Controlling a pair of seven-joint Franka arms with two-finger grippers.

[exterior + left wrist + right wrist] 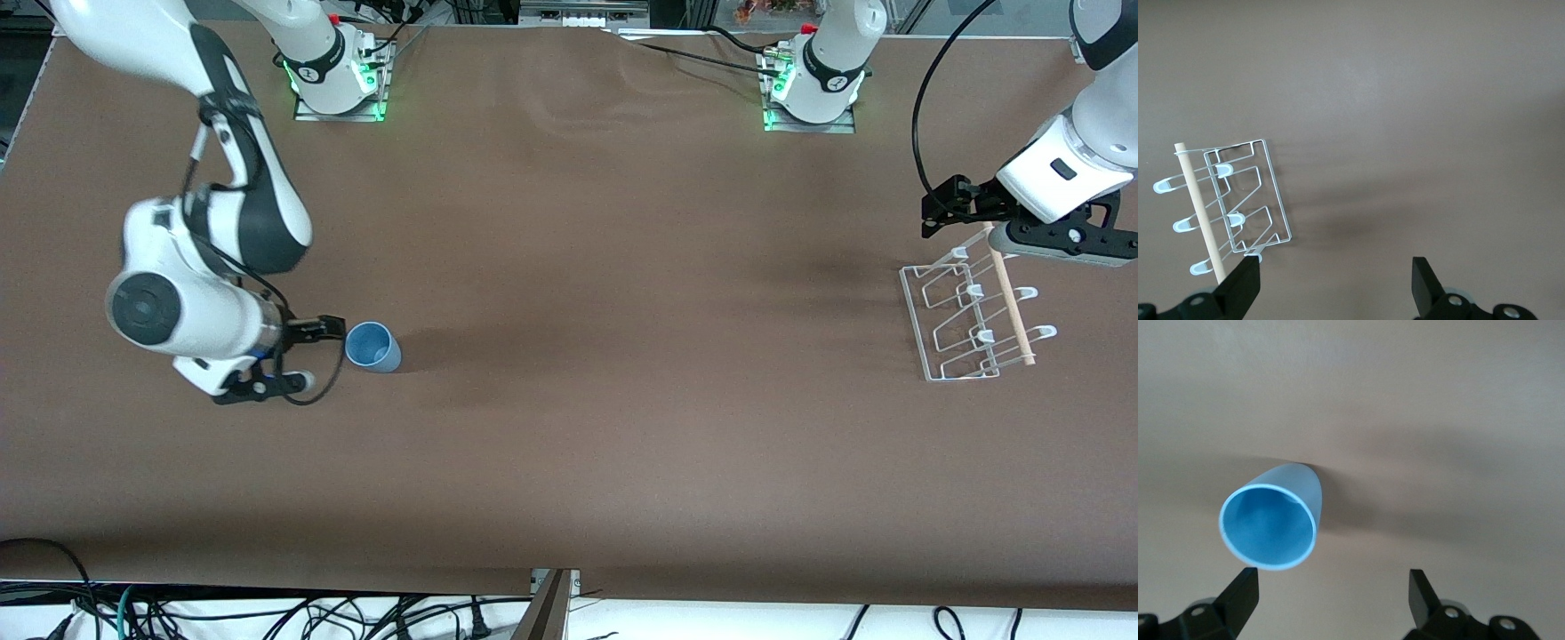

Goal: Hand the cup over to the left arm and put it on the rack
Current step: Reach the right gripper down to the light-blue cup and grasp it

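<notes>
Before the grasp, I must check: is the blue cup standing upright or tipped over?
Upright. The cup stands on its base on the table, open mouth up, beside the right hand.

Two white arms (213, 311) with black joints (green lights glow at both bases (338, 84)), black cables trailing.

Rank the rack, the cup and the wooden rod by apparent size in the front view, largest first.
1. Rack, the widest footprint.
2. Wooden rod, nearly as long as the rack but very thin.
3. Cup, clearly smallest.
All three rest at table level, so nearness barely matters.
</notes>
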